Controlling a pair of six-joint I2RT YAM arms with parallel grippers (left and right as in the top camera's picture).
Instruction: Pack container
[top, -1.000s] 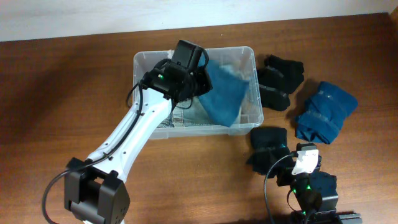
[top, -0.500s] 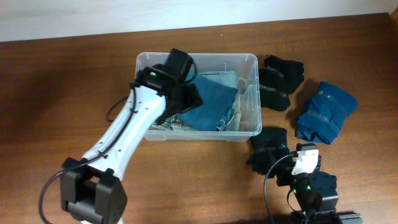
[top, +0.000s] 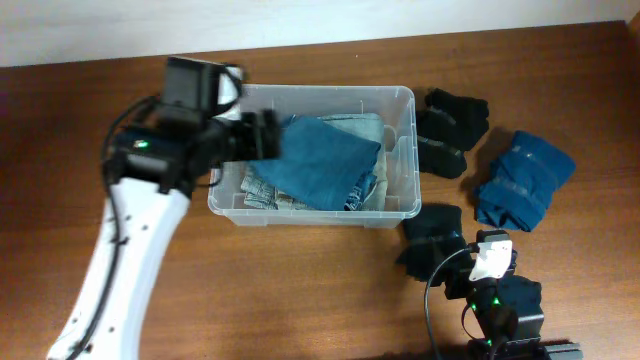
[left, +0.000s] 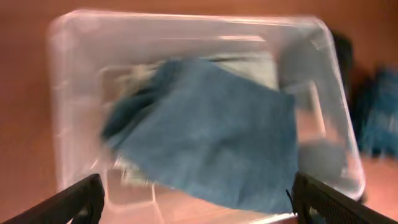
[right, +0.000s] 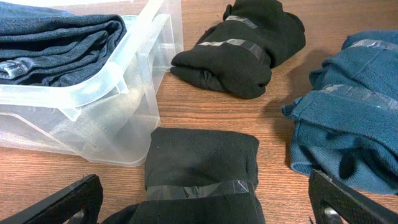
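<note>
The clear plastic container (top: 402, 95) stands mid-table. Inside it a folded blue cloth (top: 322, 162) lies on top of folded denim jeans (top: 258, 190). My left gripper (top: 266, 136) hovers over the container's left end, open and empty. Its wrist view is blurred and looks down on the blue cloth (left: 211, 134) in the container (left: 59, 112), with nothing between the fingers of the left gripper (left: 199, 208). My right gripper (top: 440, 268) rests low at the front right, open. A taped black bundle (right: 202, 165) lies just ahead, between the fingers of the right gripper (right: 202, 210).
Right of the container lie two black rolled bundles (top: 450, 125), seen together as one dark heap (right: 242, 46) in the right wrist view. A taped blue bundle (top: 522, 180) lies further right, and a third black bundle (top: 432, 235) sits by the container's front right corner.
My left gripper opened and let the blue cloth drop flat into the container, then rose and drew back left. The container shifted slightly. The right arm stayed still.
</note>
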